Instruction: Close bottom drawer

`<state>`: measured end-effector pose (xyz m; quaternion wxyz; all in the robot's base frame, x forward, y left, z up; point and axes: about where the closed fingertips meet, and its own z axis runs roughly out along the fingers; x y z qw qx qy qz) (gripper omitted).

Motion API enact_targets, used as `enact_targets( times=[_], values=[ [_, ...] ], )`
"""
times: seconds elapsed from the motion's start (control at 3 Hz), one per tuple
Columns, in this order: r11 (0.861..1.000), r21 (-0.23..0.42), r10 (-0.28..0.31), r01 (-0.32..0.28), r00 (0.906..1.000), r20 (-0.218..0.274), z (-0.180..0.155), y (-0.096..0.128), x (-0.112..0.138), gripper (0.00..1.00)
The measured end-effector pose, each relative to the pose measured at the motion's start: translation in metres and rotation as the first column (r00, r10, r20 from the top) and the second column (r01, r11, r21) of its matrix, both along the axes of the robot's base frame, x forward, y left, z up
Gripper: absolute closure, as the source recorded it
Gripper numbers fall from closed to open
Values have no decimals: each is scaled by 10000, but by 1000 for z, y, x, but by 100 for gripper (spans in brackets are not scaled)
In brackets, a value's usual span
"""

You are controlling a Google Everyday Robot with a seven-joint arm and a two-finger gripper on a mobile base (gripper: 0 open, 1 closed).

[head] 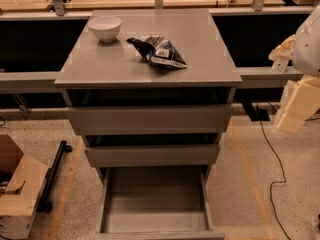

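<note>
The bottom drawer (156, 204) of the grey cabinet (150, 64) is pulled far out toward the camera; its shallow grey box is empty, and its front panel (160, 235) lies at the bottom edge of the view. The middle drawer front (152, 155) and the top drawer front (150, 119) stand slightly out. My gripper (296, 108), cream-coloured below a white arm part (307, 39), hangs at the right edge, to the right of the cabinet at top-drawer height, apart from all drawers.
A white bowl (105, 28) and a dark snack bag (159, 51) lie on the cabinet top. A cardboard box (17, 189) and a black bar (54, 176) sit on the floor at the left. A black cable (272, 154) runs along the floor at the right. Wooden tables stand behind.
</note>
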<state>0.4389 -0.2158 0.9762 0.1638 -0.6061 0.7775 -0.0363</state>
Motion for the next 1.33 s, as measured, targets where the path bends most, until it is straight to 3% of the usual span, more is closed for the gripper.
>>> enact_targets(
  times=[0.33, 1.0, 1.33],
  values=[
    [9991, 119, 412, -412, 9992, -11, -20, 1, 6, 36],
    [9850, 976, 1476, -1420, 9876, -533, -121, -15, 27, 83],
    [9771, 1928, 1148, -901, 9860, -1211, -197, -21, 30, 100]
  ],
)
